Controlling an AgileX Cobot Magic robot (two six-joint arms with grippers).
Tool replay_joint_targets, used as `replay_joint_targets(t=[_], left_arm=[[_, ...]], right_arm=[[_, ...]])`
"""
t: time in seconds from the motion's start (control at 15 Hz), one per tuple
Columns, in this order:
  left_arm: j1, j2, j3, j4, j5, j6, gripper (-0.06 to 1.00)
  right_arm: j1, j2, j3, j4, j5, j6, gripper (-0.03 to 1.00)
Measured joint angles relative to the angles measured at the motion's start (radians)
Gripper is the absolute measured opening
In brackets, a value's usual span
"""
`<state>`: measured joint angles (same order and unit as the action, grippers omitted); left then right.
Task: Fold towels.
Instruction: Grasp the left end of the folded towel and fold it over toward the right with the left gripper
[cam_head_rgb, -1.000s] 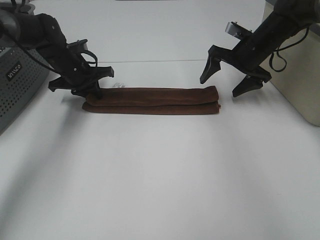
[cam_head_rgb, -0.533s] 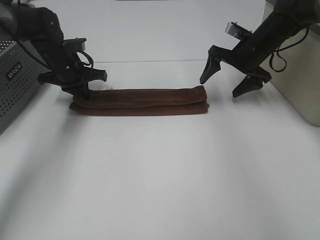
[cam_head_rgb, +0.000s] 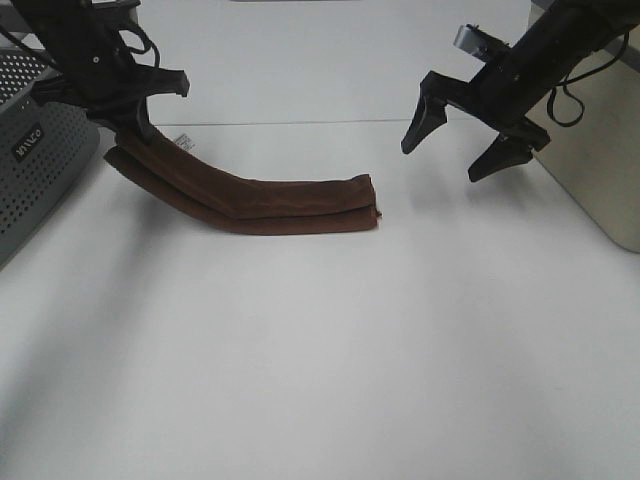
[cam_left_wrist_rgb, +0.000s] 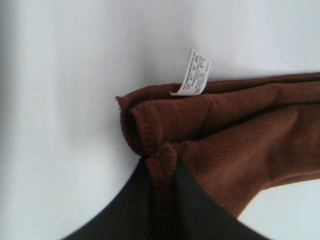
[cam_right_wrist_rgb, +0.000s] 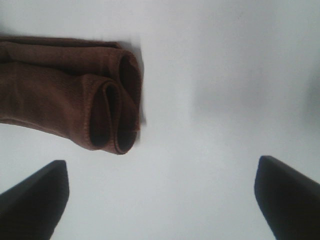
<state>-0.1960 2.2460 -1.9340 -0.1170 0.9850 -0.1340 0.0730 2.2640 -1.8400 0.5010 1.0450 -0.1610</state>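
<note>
A high camera overlooks the whole table (cam_head_rgb: 320, 380); wrist cameras look closely at opposite towel (cam_head_rgb: 285, 203) ends.

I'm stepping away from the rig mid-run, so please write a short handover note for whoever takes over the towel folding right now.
Left gripper: shut on the left end of the towel, holding that end raised off the table. The white tag sits at this end.
Right gripper: open and empty, hovering beyond the towel's right end, not touching it.
Done: the towel is folded into a long, narrow, layered strip; its right part lies on the table.
Left: probably a crosswise fold, carrying the held end over toward the right end, then release.
</note>
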Motion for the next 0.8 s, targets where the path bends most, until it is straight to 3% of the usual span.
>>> replay_joint_targets(t=[0.27,0.53,0.8], left_arm=[[-0.065,-0.002,-0.039,-0.213,-0.002,-0.013,0.07],[-0.183,0.003,-0.039,-0.25,-0.124,-0.081,0.07],[-0.25,0.054,-0.039,-0.259,-0.255,-0.138,0.11]], right_arm=[[0.0,-0.056,0.0,0.001,0.007,0.0,0.94],[0.0,-0.068,0.0,0.001,0.037,0.0,0.94],[0.0,-0.083,0.0,-0.012,0.071,0.0,0.94]])
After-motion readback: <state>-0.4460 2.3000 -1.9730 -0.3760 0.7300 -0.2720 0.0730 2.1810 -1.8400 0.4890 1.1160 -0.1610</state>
